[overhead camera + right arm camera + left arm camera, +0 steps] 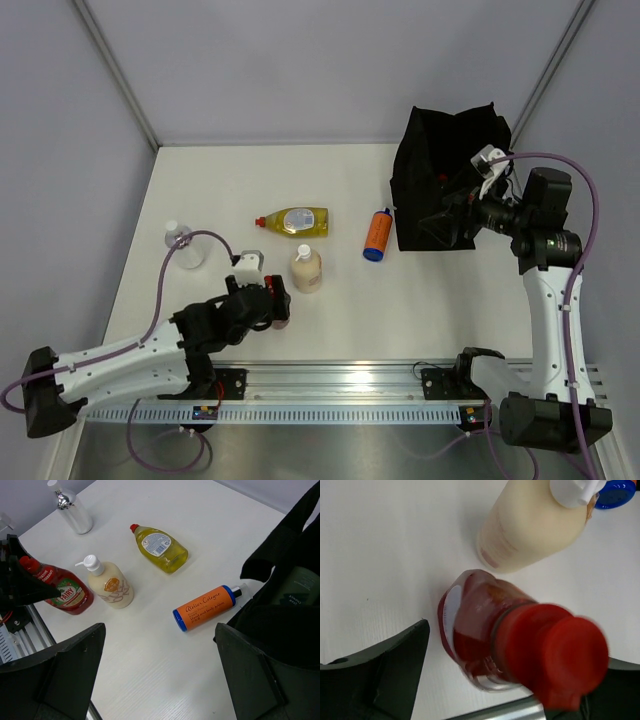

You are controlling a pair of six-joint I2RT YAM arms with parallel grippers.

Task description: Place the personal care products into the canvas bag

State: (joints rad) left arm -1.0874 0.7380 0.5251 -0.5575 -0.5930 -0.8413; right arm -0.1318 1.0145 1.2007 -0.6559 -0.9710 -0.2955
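Observation:
A dark red bottle (pixel 277 302) with a red cap stands near the table's front. My left gripper (pixel 270 300) is open around it (pixel 485 630), the left finger (pixel 385 675) apart from its side. The left gripper's middle (pixel 520 665) lies at the bottle's body. A cream pump bottle (pixel 307 268) stands just behind. A yellow bottle (pixel 293 220) and an orange bottle with a blue cap (pixel 377 234) lie on the table. The black canvas bag (pixel 445 180) stands at the back right. My right gripper (pixel 440 222) (pixel 160 635) is open and empty beside it.
A silvery-grey pump bottle (pixel 180 243) stands at the far left, also in the right wrist view (pixel 72 512). A dark green bottle (pixel 295 587) shows inside the bag (pixel 280 630). A metal rail (pixel 340 380) runs along the near edge. Grey walls close in the table.

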